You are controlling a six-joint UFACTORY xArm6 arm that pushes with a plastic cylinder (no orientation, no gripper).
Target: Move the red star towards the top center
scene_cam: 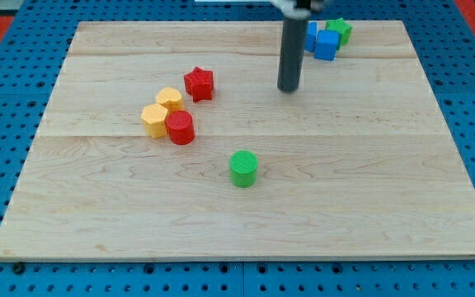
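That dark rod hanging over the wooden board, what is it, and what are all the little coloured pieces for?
It is the end of a robot arm. There is no claw, so nothing is held: my tip only slides on the pale wooden board and pushes blocks. One camera looks down on the board.

The red star-shaped block, which is to go towards the top centre, lies to the view's left of my tip, apart from it. Beside it sit two yellow blocks and a red cylinder. A green cylinder stands alone lower down. Near the view's top are blue blocks and a green block.
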